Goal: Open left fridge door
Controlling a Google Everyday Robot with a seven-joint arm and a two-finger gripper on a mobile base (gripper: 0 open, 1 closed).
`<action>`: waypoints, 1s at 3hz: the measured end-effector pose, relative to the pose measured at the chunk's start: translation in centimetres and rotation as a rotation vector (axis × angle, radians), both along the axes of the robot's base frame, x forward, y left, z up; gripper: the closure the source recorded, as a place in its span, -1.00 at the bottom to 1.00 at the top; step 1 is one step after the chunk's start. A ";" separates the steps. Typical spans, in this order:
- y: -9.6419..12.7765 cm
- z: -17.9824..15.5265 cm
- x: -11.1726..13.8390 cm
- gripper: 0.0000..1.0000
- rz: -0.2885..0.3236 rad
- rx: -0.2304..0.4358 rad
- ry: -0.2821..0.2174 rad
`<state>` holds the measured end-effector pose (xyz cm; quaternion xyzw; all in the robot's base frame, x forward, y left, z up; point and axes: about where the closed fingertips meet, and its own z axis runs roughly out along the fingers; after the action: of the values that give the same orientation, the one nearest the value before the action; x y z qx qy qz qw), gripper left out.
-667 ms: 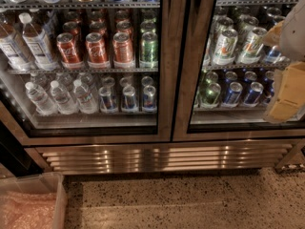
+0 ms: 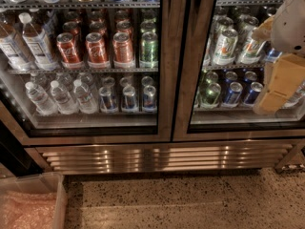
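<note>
- Fridge door (image 2: 165, 80) on the left looks shut.
- Gripper (image 2: 279, 87) hangs in front of the right door (image 2: 238, 130), wide open.

Looks like a shop or office pantry, glass-door drinks fridge (image 2: 162, 157) packed with soda cans (image 2: 96, 49) and water bottles (image 2: 62, 97), speckled floor (image 2: 190, 199), gripper (image 2: 279, 87) at right edge.

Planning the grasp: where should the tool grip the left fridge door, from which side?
On the fridge door, likely the right frame edge at the centre seam: no handle shows, and that is its only visible lip. Come from the right, where the tool hangs before the twin door.
</note>
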<state>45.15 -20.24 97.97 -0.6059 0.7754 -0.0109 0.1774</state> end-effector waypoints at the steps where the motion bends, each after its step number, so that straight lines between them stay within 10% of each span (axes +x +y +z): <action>1: 3.5 1.0 2.9 -1.00 0.074 0.090 -0.020; 3: 6.4 2.3 5.0 -1.00 0.145 0.119 -0.039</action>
<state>50.12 -13.88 100.31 -0.6484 0.7253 0.0362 0.2285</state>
